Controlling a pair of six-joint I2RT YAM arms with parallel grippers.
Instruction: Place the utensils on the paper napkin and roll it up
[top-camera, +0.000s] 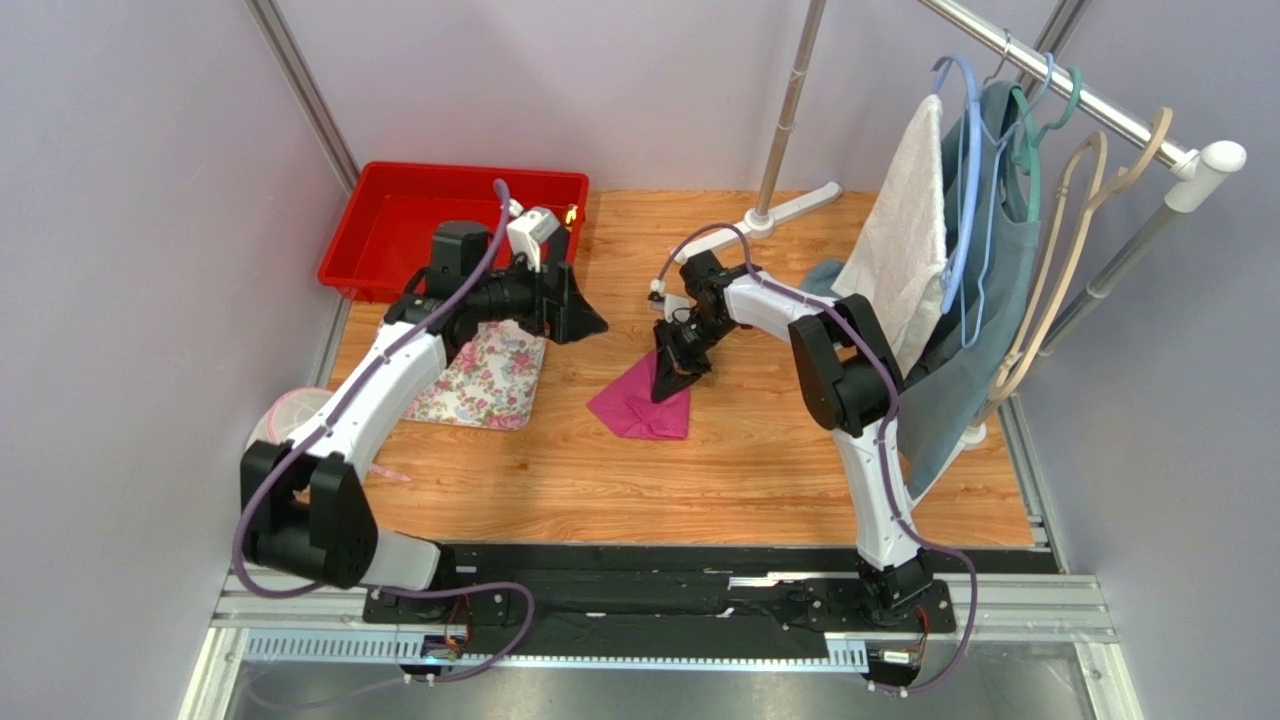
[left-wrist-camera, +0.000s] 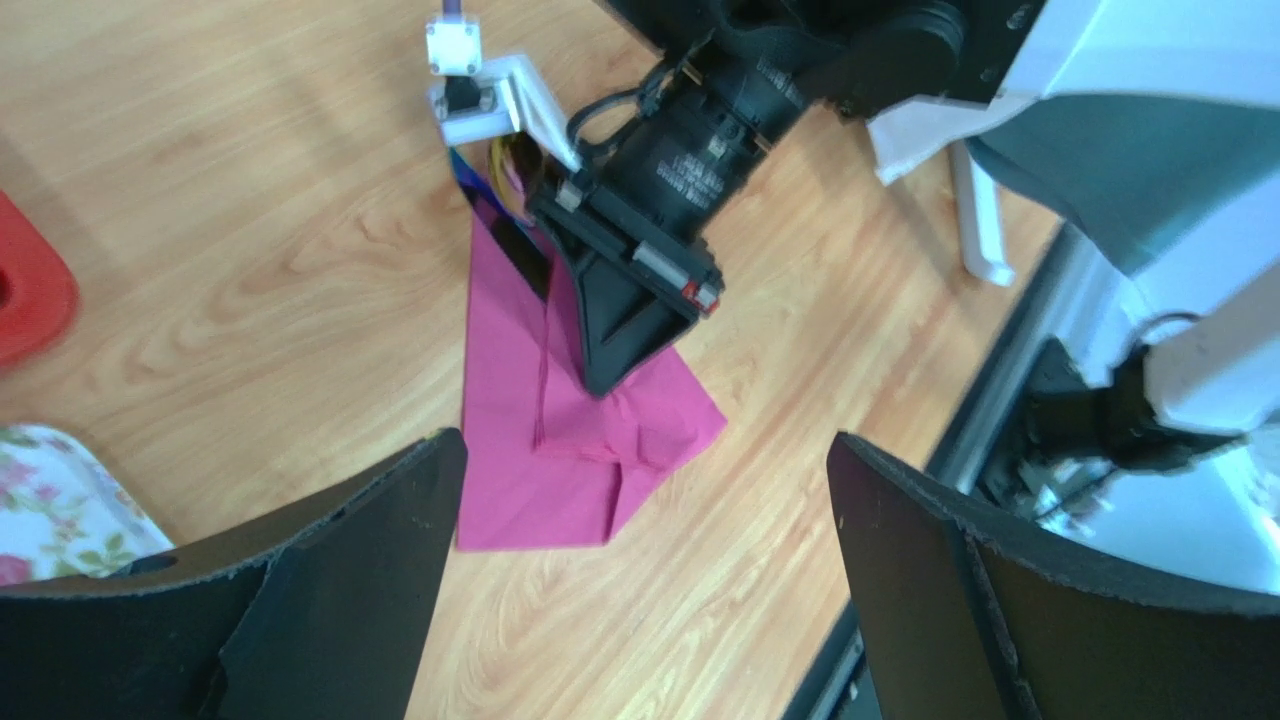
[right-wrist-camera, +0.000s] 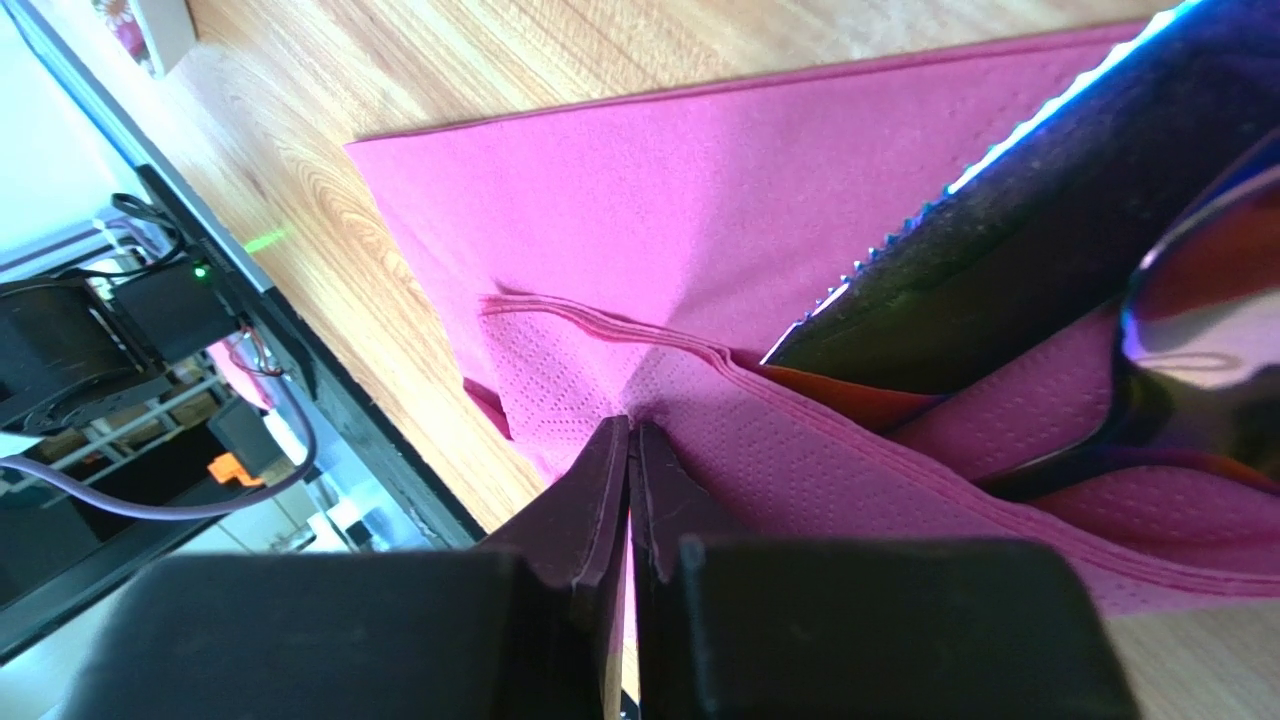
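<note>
The magenta paper napkin (top-camera: 631, 408) lies partly folded on the wooden table. My right gripper (top-camera: 672, 375) points down onto it. In the right wrist view this gripper (right-wrist-camera: 628, 435) is shut on a raised fold of the paper napkin (right-wrist-camera: 706, 195). The utensils rest on the napkin beside that fold: a dark serrated knife blade (right-wrist-camera: 1037, 225) and a shiny purplish piece (right-wrist-camera: 1202, 345). My left gripper (top-camera: 579, 308) hangs open to the left of the napkin, holding nothing. From the left wrist, the wide-apart fingers (left-wrist-camera: 346, 585) frame the napkin (left-wrist-camera: 526, 480) and the right gripper (left-wrist-camera: 616, 353).
A red bin (top-camera: 436, 225) stands at the back left. A floral cloth (top-camera: 489, 375) lies under the left arm. A clothes rail with hangers (top-camera: 1037, 135), a white towel (top-camera: 902, 225) and a grey garment fills the right side. Its stand base (top-camera: 789, 207) is behind the napkin.
</note>
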